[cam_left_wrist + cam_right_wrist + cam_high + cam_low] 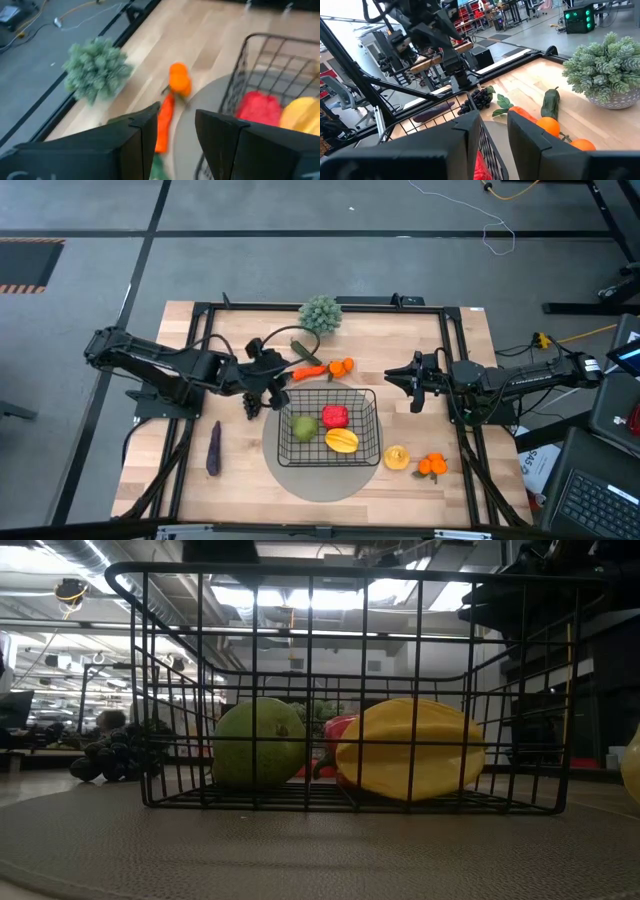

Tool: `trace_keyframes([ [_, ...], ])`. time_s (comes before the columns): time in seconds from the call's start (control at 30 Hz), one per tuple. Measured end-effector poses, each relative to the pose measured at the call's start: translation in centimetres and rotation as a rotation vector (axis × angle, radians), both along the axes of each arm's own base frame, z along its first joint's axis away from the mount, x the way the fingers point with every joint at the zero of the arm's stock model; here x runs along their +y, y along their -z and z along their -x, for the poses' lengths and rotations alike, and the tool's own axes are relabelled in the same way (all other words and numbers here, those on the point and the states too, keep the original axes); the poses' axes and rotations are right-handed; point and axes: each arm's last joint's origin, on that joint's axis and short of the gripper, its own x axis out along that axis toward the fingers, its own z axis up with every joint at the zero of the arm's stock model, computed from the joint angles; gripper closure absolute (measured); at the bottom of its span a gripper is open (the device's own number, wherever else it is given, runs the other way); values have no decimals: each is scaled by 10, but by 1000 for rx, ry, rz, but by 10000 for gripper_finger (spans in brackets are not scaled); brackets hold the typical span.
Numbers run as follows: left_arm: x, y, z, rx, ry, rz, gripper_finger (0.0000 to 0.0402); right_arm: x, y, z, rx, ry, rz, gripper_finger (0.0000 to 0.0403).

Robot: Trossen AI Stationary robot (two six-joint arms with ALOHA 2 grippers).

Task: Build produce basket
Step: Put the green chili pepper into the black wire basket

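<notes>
basket (328, 425): black wire mesh, centred on the grey round mat (300, 478), near-middle of the tabletop (180, 360); stiff and light, judged not to need moving.
loaded: green pear (304, 426), red pepper (335, 416), yellow fruit (342, 441) seen inside the basket.
still out: carrot (309, 372) and oranges (343, 365) just beyond the basket's far left corner; cucumber (305, 350) beyond them near the spiky plant (320, 313); grapes (479, 98) beside the left arm; eggplant (213, 448) left of the mat; lemon (397, 457) and orange pair (431, 466) right of the basket.
left pincer (270, 392): held over the basket's far left corner, jaws parted, nothing gripped; carrot seen ahead between the fingers in the wrist view.
right pincer (408, 383): hung right of the basket, jaws parted, nothing gripped.
handling: toy produce judged light, hard and smooth, likely slippery.
carrot grip: best taken across the mid-body, away from the leafy end.
round fruit: likely to roll; grip across the widest part is advised.
</notes>
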Motion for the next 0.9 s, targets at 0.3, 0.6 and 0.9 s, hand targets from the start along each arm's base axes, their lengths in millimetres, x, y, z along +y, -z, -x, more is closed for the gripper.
trace_keyframes([
  [0.3,56,6,-2,61,-100,106,282,-1,0,0,0,26,-2,306],
  [0.6,119,36,-14,165,-85,317,282,-1,0,0,-3,26,-4,306],
  [0.9,150,77,-23,343,83,484,282,-1,0,0,-2,26,-6,306],
])
